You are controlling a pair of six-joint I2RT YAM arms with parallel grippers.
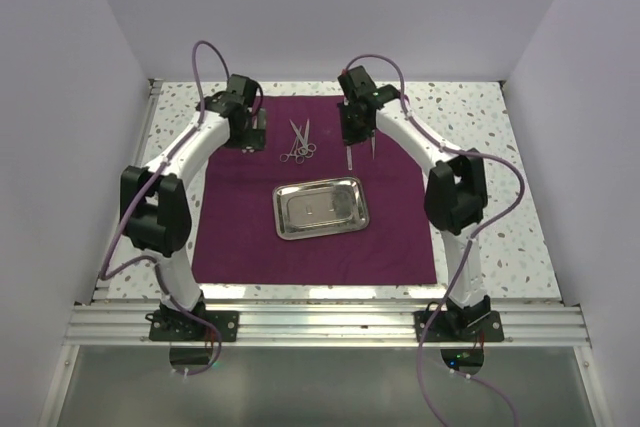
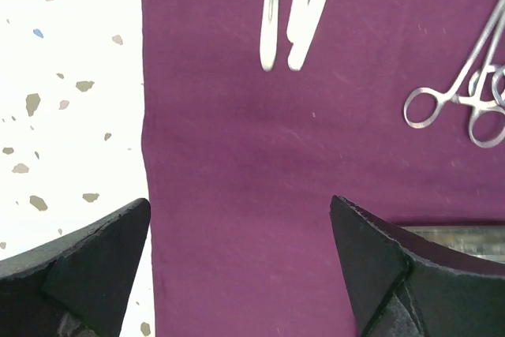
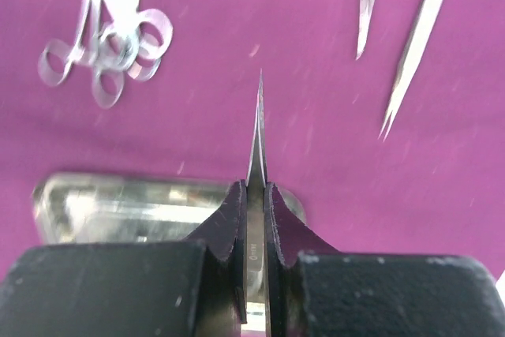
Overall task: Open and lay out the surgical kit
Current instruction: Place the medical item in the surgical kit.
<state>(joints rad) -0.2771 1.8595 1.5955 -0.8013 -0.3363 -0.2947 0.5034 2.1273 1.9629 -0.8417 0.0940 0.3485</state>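
Your right claw (image 3: pixel 254 219) is clamped on a thin pointed instrument, tweezers (image 3: pixel 257 136) by the look of them, whose tip sticks out forward between the two black fingers above the cloth. Your left claw (image 2: pixel 241 262) stands wide open with nothing between its fingers, hovering over the left edge of the maroon cloth (image 1: pixel 320 237), where the fabric meets the speckled surface (image 1: pixel 500 147).

That cloth lies spread flat over the middle of the surface, reaching from near the far edge almost to the near edge. On it, about centre, sits the steel tray (image 1: pixel 320 208), which looks empty. Just beyond the tray, toward the far edge, a small cluster of ring-handled scissors and forceps (image 1: pixel 300 142) lies with the handles overlapping; you cannot tell from the overhead view how many pieces are in it. To the right of that cluster, below your right claw, two more slim pointed instruments (image 1: pixel 360 150) lie near each other on the cloth. In the left wrist view three slim, round-ended handles lie ahead of the open fingers.
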